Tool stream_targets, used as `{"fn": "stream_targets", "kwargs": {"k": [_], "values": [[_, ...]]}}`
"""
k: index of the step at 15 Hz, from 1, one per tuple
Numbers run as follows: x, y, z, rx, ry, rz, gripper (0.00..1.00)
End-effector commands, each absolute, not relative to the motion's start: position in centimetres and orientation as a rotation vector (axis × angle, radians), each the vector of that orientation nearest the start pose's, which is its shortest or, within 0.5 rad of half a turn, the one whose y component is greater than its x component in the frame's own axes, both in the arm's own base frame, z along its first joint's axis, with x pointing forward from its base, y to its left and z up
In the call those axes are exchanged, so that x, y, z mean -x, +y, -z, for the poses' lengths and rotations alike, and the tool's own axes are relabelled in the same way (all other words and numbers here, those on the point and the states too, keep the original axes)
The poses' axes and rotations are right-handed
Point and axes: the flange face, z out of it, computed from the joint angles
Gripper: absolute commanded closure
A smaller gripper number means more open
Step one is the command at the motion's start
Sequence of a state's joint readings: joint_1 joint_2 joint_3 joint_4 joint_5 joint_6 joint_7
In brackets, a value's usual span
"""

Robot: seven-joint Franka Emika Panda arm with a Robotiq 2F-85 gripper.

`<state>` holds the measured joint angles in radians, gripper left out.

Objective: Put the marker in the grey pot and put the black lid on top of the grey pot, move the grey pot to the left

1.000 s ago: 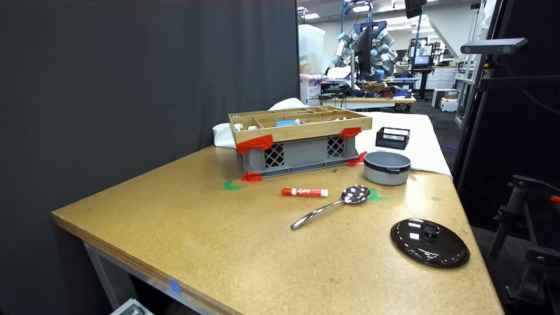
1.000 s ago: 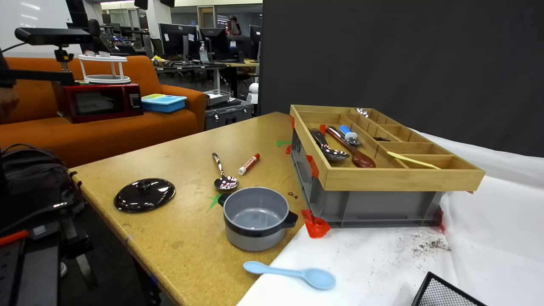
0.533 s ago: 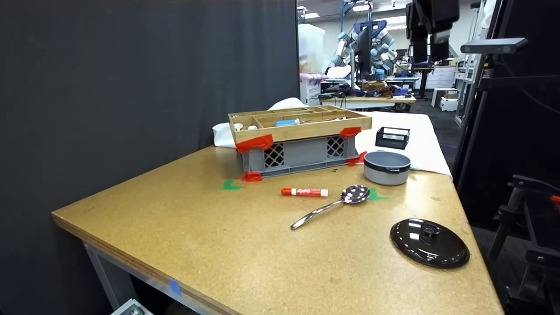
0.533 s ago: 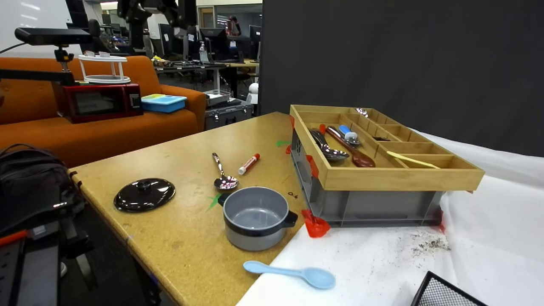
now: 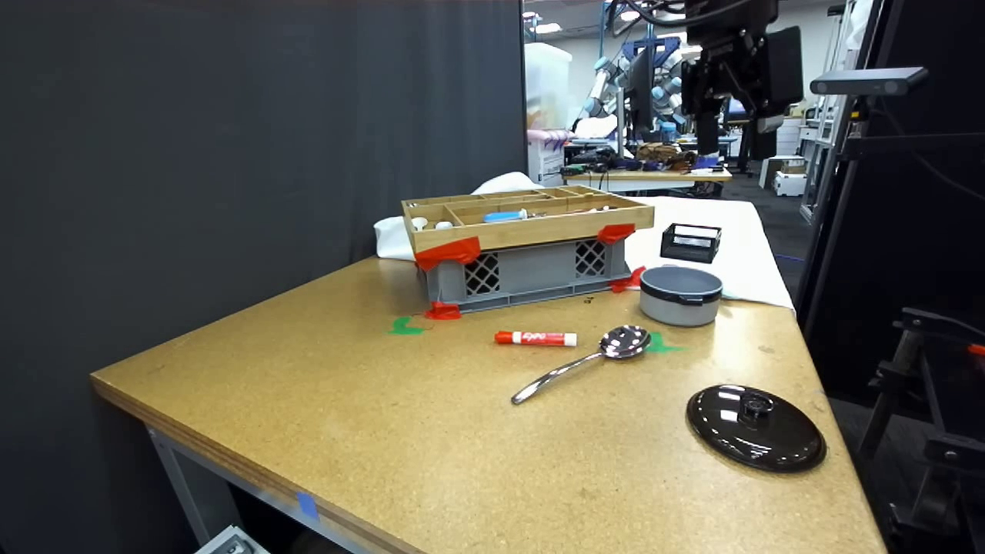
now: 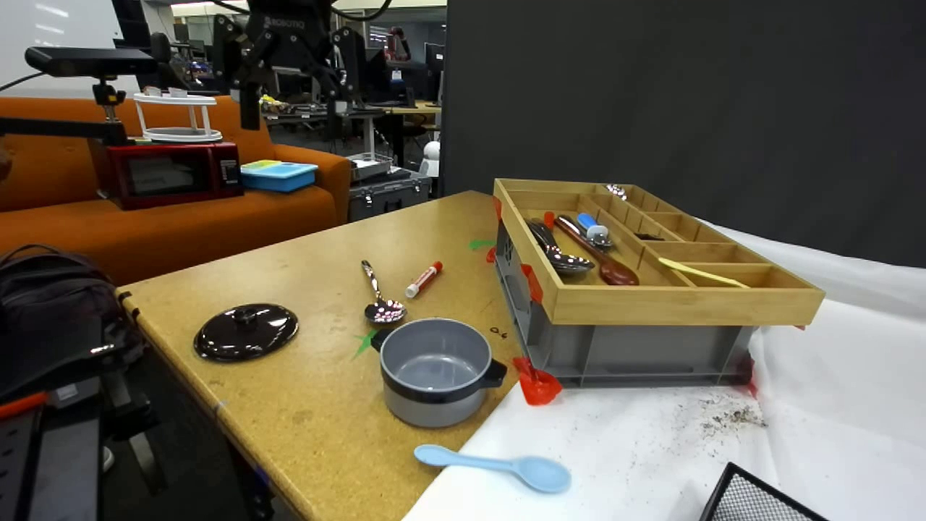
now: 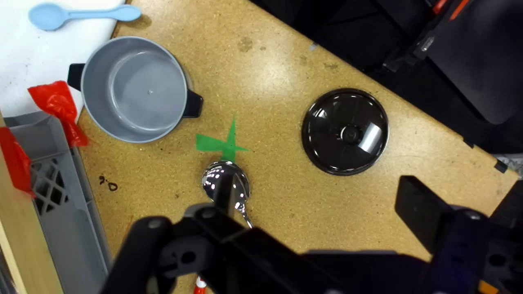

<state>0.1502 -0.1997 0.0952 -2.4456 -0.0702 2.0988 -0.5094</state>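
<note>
The red and white marker lies on the table in both exterior views [image 5: 536,338] [image 6: 424,280]. Only its end shows in the wrist view [image 7: 200,286], partly covered by the gripper. The grey pot stands upright and uncovered near the crate [image 5: 679,312] [image 6: 434,414]; its inside looks empty in the wrist view [image 7: 98,90]. The black lid lies flat, knob up, near the table edge [image 5: 739,438] [image 6: 242,336] [image 7: 333,143]. My gripper is open and empty, high above the table [image 5: 735,146] [image 6: 292,119]; in the wrist view [image 7: 318,192] its fingers are wide apart.
A shiny metal spoon [image 5: 625,342] lies between the marker and the lid. A grey crate [image 6: 636,354] with red tape carries a wooden utensil tray [image 6: 687,307]. A light blue spoon [image 6: 499,467] lies beside the pot. A black mesh holder [image 5: 690,243] stands behind it.
My gripper has come down into view from the top in both exterior views, with its fingers apart. The marker, pot and lid have not moved.
</note>
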Motion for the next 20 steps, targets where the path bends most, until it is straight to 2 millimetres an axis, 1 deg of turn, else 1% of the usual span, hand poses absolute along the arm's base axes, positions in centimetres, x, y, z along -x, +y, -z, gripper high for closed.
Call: {"fn": "stream_targets", "kwargs": {"k": [1,4,6,8,9,12,15,16,20], "values": [[-44.6,10.2,-36.0,2.870,-1.454,-0.199,0.00],[-46.4,10.6,-36.0,2.877,-1.369,-0.103,0.00],[-47.6,11.4,-35.9,2.885,-1.297,-0.062,0.00],[-48.7,12.4,-35.3,2.875,-1.260,-0.054,0.00],[-47.5,11.7,-35.7,2.879,-1.301,-0.065,0.00],[-48.4,12.3,-35.0,2.873,-1.281,-0.076,0.00],[-48.5,12.4,-35.1,2.874,-1.280,-0.072,0.00],[-49.0,12.5,-34.3,2.859,-1.263,-0.052,0.00],[-51.7,13.8,-28.6,2.806,-1.134,0.044,0.00]]}}
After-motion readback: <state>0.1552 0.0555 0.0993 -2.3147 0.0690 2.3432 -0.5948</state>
